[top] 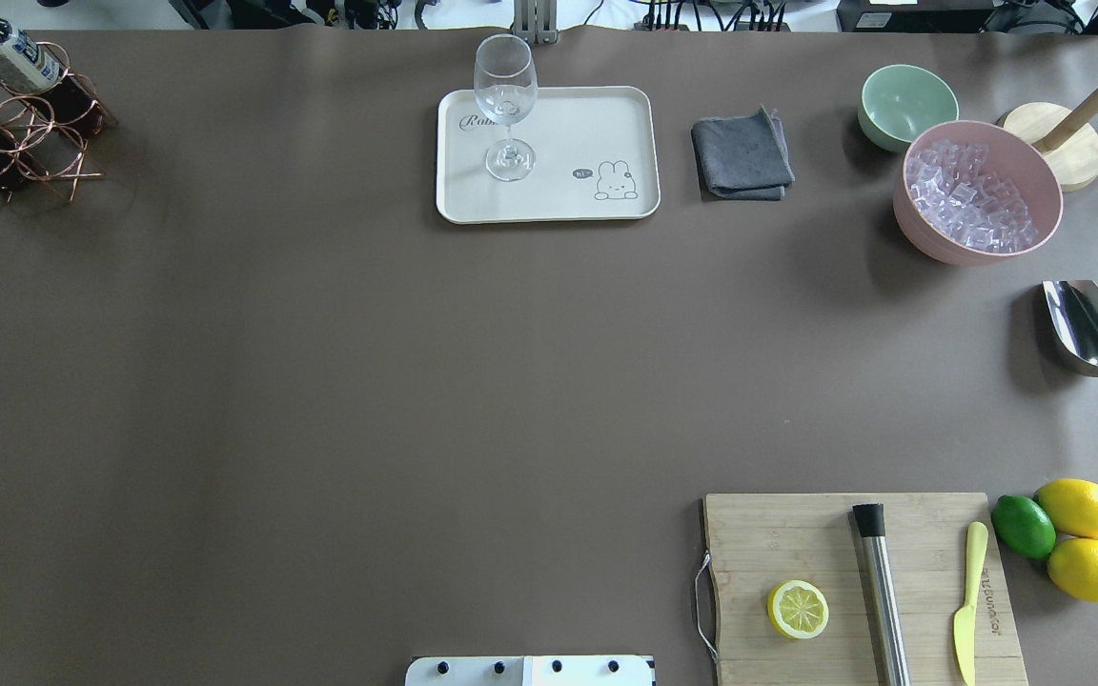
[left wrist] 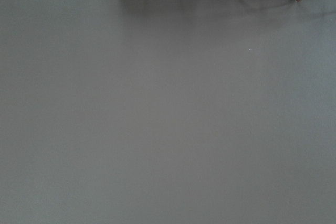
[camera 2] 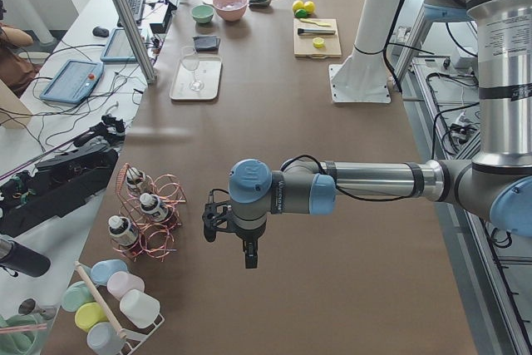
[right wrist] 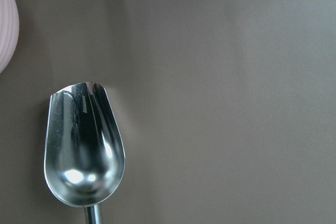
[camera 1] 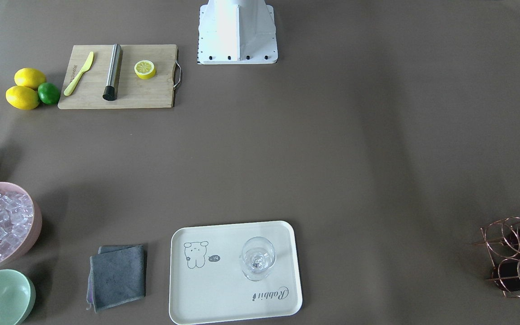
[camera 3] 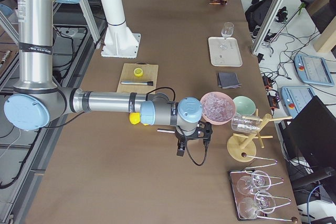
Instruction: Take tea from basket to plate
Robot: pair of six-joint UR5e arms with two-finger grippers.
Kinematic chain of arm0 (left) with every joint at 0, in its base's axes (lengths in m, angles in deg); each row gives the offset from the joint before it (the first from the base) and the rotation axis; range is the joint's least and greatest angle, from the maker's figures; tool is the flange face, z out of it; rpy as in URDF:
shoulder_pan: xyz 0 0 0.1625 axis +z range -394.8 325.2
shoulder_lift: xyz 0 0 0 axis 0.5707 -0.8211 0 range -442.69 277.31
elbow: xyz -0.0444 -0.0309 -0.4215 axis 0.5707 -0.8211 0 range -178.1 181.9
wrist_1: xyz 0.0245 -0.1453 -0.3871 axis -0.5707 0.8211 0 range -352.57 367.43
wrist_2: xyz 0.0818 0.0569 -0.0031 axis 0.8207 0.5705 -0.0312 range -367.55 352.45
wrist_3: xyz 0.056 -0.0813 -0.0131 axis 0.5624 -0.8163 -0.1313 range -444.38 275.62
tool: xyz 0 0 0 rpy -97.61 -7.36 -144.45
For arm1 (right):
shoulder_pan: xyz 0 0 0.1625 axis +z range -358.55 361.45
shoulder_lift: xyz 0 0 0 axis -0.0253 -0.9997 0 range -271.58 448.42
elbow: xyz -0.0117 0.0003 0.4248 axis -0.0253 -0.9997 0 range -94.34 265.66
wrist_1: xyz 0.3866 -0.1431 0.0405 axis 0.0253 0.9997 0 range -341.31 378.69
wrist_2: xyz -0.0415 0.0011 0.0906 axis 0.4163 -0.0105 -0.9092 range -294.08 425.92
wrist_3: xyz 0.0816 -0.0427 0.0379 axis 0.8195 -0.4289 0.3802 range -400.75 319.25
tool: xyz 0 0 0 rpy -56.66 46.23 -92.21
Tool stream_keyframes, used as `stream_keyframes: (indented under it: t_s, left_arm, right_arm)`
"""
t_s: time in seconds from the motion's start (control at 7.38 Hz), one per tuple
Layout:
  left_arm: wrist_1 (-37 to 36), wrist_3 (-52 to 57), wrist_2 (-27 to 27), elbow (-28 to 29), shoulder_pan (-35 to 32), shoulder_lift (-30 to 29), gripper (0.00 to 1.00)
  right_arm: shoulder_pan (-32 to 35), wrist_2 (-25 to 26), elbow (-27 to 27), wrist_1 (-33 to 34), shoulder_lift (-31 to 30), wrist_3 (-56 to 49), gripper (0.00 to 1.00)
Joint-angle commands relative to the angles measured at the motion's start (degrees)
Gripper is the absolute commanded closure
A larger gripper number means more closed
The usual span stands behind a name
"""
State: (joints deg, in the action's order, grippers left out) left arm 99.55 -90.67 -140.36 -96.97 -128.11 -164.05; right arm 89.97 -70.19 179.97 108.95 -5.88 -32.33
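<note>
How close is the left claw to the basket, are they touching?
Apart. In the exterior left view, a strip of bare table shows between the left claw and the basket.

The basket [camera 2: 172, 194] stands near the left gripper [camera 2: 249, 260], on the side away from the robot's base, and the tea bottles [camera 2: 153, 207] sit in its cells. The plate [camera 2: 208, 86] is well apart from this gripper, farther toward the right arm's side, with a glass [camera 2: 192, 62] standing on it. Below the right gripper [camera 3: 181, 151] lies the scoop [right wrist: 84, 145], and the bowl of ice [camera 3: 218, 106] is just beside it.
</note>
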Motion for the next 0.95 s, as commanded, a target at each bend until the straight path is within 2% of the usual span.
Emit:
stream_keyframes:
  t_s: [0.0,0.27,0.81]
  left_arm:
    - [0.0,0.0,-0.3,-0.2,0.1,-0.2,0.02]
    - [0.0,0.1,-0.6,-0.1,0.1,-0.2,0.02]
    - [0.0,0.1,-0.6,-0.3,0.2,-1.3,0.02]
  right_arm:
    - [0.3,0.1,0.4,-0.1,0.0,-0.2,0.0]
    - [0.6,-0.5,0.6,-0.4,-0.8,-0.1,0.0]
    - [-0.1,0.2,0.6,-0.7,2.0,-0.8,0.0]
